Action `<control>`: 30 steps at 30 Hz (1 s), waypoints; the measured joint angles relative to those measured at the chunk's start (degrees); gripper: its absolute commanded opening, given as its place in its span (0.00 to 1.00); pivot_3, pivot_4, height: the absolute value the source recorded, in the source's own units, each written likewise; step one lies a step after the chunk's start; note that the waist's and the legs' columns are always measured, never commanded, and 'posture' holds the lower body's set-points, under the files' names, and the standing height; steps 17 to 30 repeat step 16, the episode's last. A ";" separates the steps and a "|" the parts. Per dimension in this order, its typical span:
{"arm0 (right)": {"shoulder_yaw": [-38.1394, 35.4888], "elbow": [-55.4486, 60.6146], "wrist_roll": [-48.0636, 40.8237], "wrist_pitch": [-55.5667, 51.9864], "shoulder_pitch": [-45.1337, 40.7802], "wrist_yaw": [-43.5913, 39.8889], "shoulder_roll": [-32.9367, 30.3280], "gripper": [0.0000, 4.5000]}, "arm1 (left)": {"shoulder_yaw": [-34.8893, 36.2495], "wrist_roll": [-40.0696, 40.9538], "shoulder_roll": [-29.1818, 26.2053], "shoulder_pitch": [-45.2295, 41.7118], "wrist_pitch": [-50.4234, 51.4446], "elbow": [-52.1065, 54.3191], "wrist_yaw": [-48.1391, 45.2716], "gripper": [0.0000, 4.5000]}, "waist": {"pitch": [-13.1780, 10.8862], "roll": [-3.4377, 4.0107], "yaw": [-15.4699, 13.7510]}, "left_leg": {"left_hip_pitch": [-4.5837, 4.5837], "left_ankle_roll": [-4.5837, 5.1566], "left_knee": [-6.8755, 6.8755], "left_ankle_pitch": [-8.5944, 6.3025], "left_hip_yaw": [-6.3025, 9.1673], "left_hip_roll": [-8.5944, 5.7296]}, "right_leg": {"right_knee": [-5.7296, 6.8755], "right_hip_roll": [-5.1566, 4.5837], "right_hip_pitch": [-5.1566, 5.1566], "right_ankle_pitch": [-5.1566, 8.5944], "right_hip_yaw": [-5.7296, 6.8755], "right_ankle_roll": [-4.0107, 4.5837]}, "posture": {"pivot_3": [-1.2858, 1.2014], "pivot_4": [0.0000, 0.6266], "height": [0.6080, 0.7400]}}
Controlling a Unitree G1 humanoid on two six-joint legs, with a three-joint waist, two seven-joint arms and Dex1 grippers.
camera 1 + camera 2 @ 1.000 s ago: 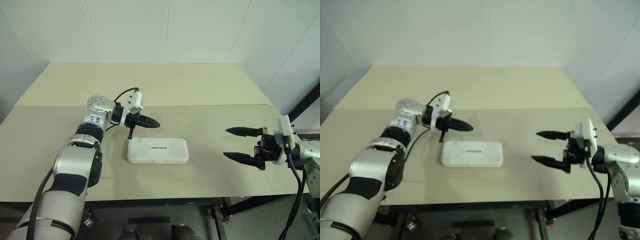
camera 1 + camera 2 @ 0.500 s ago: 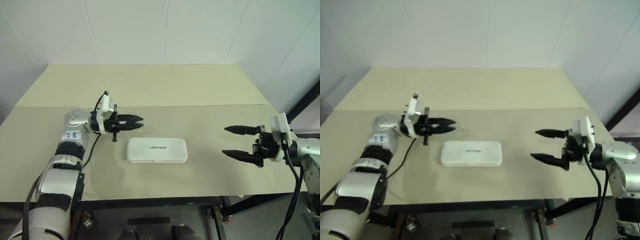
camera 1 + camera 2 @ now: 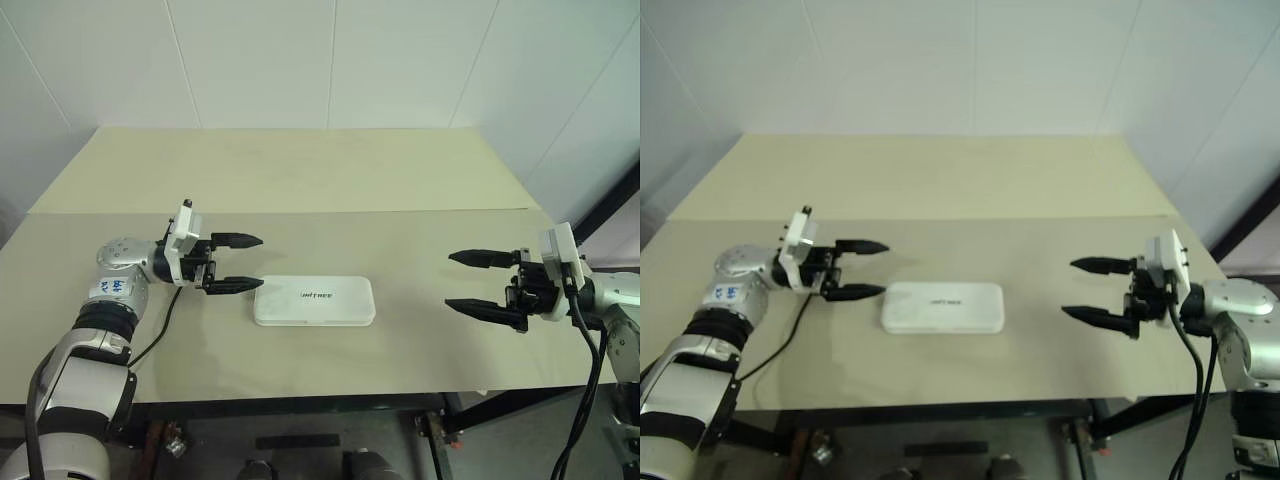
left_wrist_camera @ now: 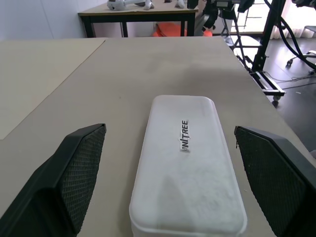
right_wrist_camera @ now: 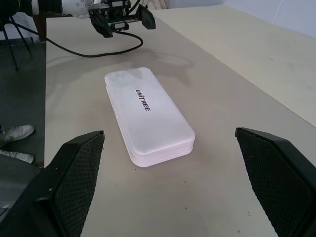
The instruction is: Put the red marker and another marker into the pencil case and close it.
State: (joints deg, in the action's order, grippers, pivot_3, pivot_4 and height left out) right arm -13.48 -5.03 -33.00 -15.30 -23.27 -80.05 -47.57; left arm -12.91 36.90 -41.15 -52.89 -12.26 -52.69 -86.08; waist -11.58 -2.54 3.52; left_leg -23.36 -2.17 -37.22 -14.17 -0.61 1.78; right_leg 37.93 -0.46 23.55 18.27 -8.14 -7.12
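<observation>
With lid shut, pencil case [image 3: 314, 301] lies flat mid-table [image 3: 300, 180]; left gripper [image 3: 238, 263] just left of it, right gripper [image 3: 480, 281] well right, both spread wide, empty.

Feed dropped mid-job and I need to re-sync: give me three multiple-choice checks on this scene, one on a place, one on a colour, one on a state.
1. Where does the pencil case lie?
A. between the two grippers
B. beyond the table's far edge
C. in the right gripper

2. What colour is the case?
A. red
B. white
C. black

3. How is its lid?
A. open
B. removed
C. shut

Answers:
1 A, it lies on the table between the left gripper and right gripper.
2 B, its shell is white with dark logo text.
3 C, the lid lies flat, hiding the inside.
</observation>
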 measured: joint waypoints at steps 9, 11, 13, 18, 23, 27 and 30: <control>-0.31 -1.08 0.22 -0.23 -0.09 0.72 -1.70 1.00 | 0.43 -0.98 0.09 0.11 -4.30 -1.09 0.00 0.99 | 0.00 0.00 -0.12 | 0.00 0.00 -0.02 0.00 -0.02 -0.03 | -0.02 -0.02 -0.02 0.00 -0.02 0.01 | 0.52 0.24 1.00; -0.50 0.58 -0.05 -1.07 0.35 1.84 -1.69 1.00 | 0.21 -1.24 0.59 0.10 -4.51 -1.16 0.00 0.99 | 0.00 0.00 -0.16 | 0.00 0.00 0.00 0.00 -0.01 -0.01 | -0.01 -0.01 0.00 0.00 -0.01 0.01 | 0.52 0.24 1.00; -0.76 4.07 -1.08 -2.04 2.38 2.67 -1.68 1.00 | -0.09 -1.42 1.22 0.12 -4.68 -1.28 0.00 0.99 | 0.00 0.00 -0.27 | -0.02 0.00 0.02 0.00 0.04 0.00 | -0.02 0.01 0.00 0.02 0.03 0.04 | 0.52 0.24 1.00; -1.08 8.00 -2.42 -3.15 5.64 4.32 -1.46 1.00 | -0.06 -1.40 1.99 0.29 -4.34 -1.18 0.00 0.99 | 0.00 0.00 -0.25 | -0.03 0.00 0.02 0.00 0.00 -0.01 | -0.05 0.00 0.01 0.02 0.00 0.04 | 0.52 0.24 1.00; -1.08 8.00 -2.42 -3.15 5.64 4.32 -1.46 1.00 | -0.06 -1.40 1.99 0.29 -4.34 -1.18 0.00 0.99 | 0.00 0.00 -0.25 | -0.03 0.00 0.02 0.00 0.00 -0.01 | -0.05 0.00 0.01 0.02 0.00 0.04 | 0.52 0.24 1.00; -1.08 8.00 -2.42 -3.15 5.64 4.32 -1.46 1.00 | -0.06 -1.40 1.99 0.29 -4.34 -1.18 0.00 0.99 | 0.00 0.00 -0.25 | -0.03 0.00 0.02 0.00 0.00 -0.01 | -0.05 0.00 0.01 0.02 0.00 0.04 | 0.52 0.24 1.00; -1.08 8.00 -2.42 -3.15 5.64 4.32 -1.46 1.00 | -0.06 -1.40 1.99 0.29 -4.34 -1.18 0.00 0.99 | 0.00 0.00 -0.25 | -0.03 0.00 0.02 0.00 0.00 -0.01 | -0.05 0.00 0.01 0.02 0.00 0.04 | 0.52 0.24 1.00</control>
